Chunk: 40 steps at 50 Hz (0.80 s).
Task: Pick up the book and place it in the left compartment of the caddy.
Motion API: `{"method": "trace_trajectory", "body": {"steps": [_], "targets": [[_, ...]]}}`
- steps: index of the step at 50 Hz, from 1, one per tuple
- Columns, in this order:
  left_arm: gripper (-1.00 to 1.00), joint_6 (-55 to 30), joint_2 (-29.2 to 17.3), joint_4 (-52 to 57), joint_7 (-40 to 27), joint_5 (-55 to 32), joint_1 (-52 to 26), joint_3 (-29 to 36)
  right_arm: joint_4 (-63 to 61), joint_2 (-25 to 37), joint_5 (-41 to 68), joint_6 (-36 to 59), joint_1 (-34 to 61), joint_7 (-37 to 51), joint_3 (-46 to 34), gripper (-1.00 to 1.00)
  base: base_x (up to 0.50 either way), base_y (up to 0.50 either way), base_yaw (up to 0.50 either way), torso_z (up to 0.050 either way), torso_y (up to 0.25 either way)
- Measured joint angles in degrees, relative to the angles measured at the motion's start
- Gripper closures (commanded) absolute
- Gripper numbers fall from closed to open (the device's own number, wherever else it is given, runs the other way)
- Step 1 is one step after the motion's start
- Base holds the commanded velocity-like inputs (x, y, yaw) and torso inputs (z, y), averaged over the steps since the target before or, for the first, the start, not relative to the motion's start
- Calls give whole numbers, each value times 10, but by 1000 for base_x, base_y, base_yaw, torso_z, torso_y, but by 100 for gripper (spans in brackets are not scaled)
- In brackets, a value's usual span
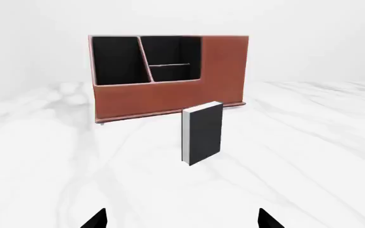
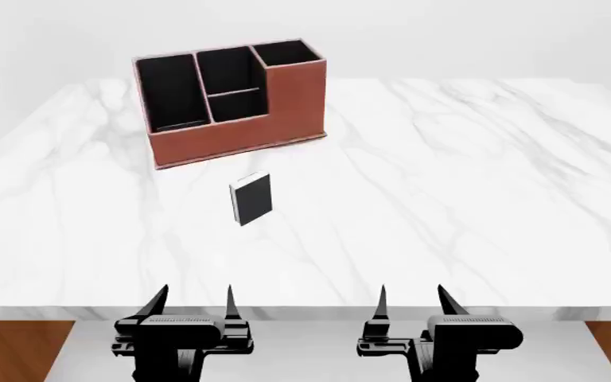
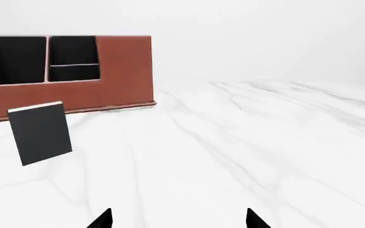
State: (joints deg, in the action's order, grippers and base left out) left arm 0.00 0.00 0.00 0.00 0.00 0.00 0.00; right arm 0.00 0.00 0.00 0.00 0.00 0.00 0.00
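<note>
The small dark book (image 2: 251,198) stands upright on the white marble table, a short way in front of the reddish-brown caddy (image 2: 244,135). It also shows as a dark slab with a white page edge, the book (image 1: 203,132) in the left wrist view and the book (image 3: 40,132) in the right wrist view. The caddy's left compartment (image 2: 171,90) is a long black-lined slot, also seen as the left compartment (image 1: 116,59). My left gripper (image 2: 195,301) and right gripper (image 2: 412,299) hover at the table's near edge, both open and holding nothing, well short of the book.
The marble table (image 2: 465,175) stretches wide to the right of the caddy and book. Its near edge (image 2: 305,312) runs just under my grippers, with brown floor at both lower corners. The caddy's taller end compartment (image 2: 284,54) stands at its right.
</note>
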Motion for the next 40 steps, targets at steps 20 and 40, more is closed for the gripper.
{"method": "trace_trajectory", "body": {"steps": [20, 40], "targets": [[-100, 4, -21, -4, -37, -12, -2, 30, -3, 25, 9, 7, 1, 41, -27, -100, 0, 75, 0, 0, 0], [-100, 17, -40, -9, -63, -24, -2, 52, -2, 43, 1, 18, 4, 78, -55, -100, 0, 500, 0, 0, 0]]}}
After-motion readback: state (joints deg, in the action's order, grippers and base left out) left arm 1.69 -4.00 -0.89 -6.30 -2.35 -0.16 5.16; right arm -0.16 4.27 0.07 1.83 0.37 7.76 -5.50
